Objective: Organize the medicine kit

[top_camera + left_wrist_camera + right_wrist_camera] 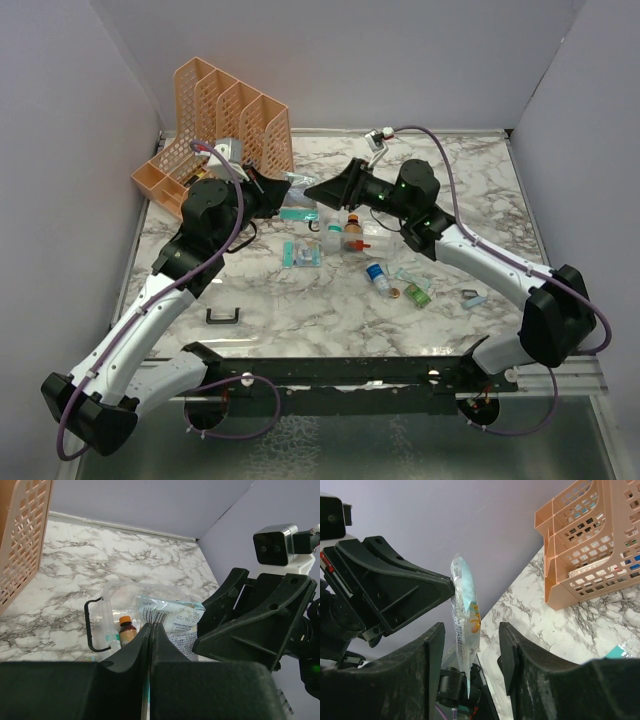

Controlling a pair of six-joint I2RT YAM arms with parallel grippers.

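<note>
Orange mesh file rack (230,110) noted at far left of white-marbled desk (480,190); something pale is glimpsed inside, unidentified.

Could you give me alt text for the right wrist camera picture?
A pale blue sachet hangs pinched by the left gripper, between the open fingers of the right gripper. An orange mesh rack sits on the marble table behind.
</note>
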